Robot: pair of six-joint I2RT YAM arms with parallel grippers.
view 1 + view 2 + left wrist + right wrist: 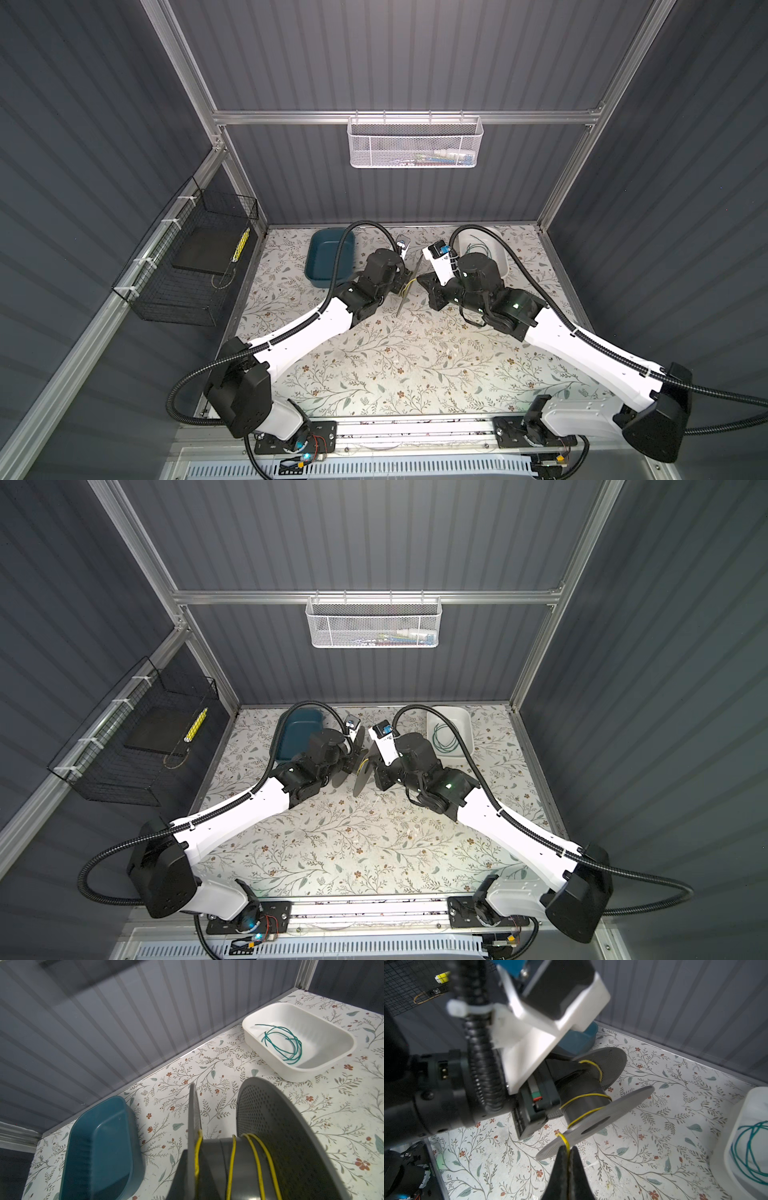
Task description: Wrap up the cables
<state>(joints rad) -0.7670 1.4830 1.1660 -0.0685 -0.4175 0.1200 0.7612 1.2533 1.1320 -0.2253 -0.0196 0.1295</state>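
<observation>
- left jaws clamped on gray spool (583, 1105), which sits tilted on edge at mid bench (654, 1157); can't tell if it touches.
- yellow cable (588, 1095): few loose turns round spool core, free end comes off rim of near flange.
- right jaws pressed together, pinching that yellow end just beside flange.
- green cable (298, 1048): loose coil inside white tub (301, 1075), back right.
- blue tub (99, 1147): back left, apart from spool.
</observation>
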